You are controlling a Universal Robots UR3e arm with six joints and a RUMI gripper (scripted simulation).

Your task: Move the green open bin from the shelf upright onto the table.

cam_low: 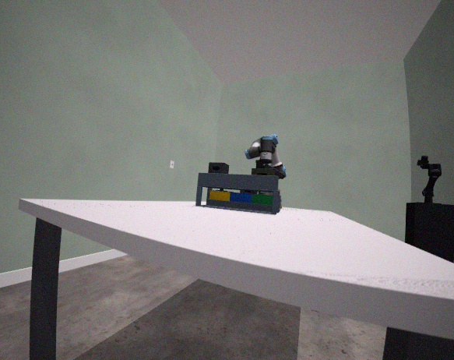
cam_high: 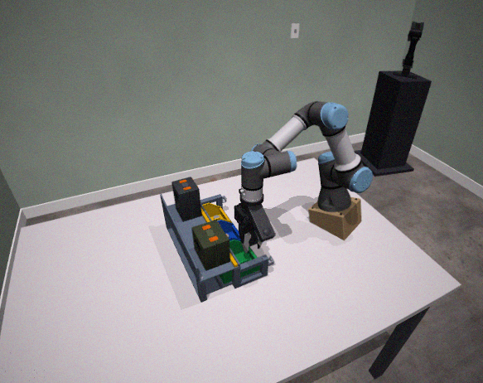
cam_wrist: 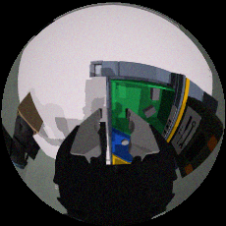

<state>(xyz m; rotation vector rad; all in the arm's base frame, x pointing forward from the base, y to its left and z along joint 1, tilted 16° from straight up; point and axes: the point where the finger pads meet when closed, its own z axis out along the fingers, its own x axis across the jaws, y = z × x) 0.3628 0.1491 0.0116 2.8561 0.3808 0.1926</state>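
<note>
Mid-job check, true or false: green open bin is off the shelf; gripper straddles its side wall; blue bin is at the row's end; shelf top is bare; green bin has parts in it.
1. The green open plastic bin is off the shelf: false. It sits in the grey-blue metal shelf.
2. The gripper straddles the green bin's side wall: true, fingers apart.
3. The blue bin is at the row's end: false. It sits between the yellow bin and the green one.
4. The shelf top is bare: false. Two dark boxes stand there.
5. The green bin holds grey parts: true.
</note>
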